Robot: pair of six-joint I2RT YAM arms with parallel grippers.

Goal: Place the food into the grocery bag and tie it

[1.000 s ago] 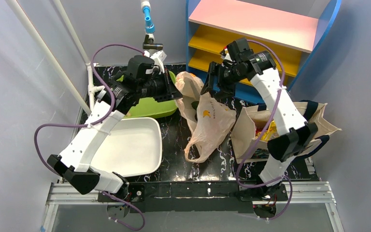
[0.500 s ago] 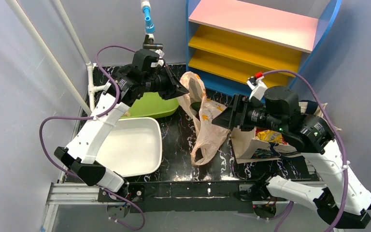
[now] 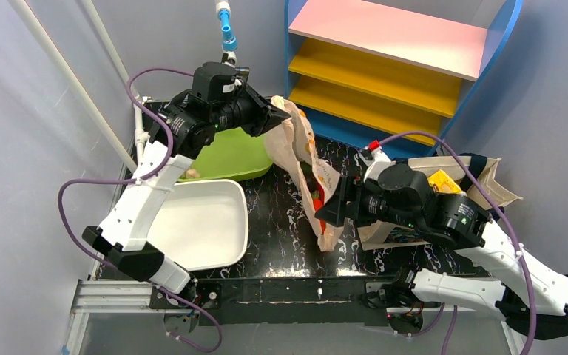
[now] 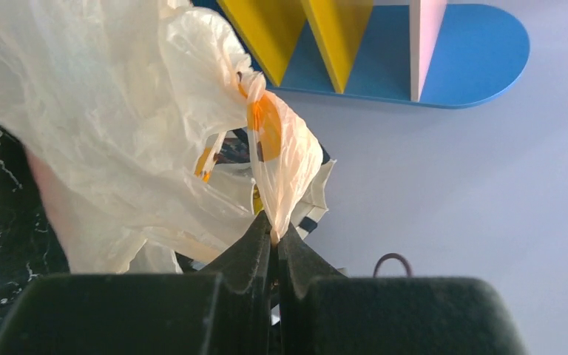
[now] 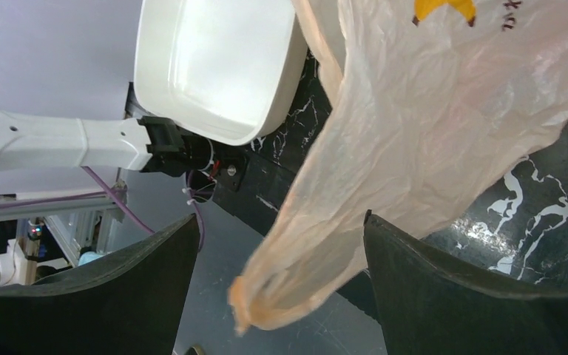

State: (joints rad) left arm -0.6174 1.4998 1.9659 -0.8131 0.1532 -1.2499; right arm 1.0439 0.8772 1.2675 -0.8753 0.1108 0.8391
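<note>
Right, count them: one bag [image 3: 301, 151], one tote [image 3: 492, 188], one white tub [image 3: 192, 222], one green tub [image 3: 233, 159], and one yellow packet [image 3: 442, 180] showing inside the tote. Left gripper [image 4: 274, 238] is pinched tight on a fold at the bag's top, holding it up over the table [image 3: 281, 222] beside the green tub. Right gripper [image 5: 279, 218] stands wide, the bag's loose lower end hanging between its fingers; whether they touch it, I can't tell.

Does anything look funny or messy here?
Yes. The grocery bag hangs lopsided from the left tool, pinched by one handle, and a yellow packet sits in the canvas tote instead.
</note>
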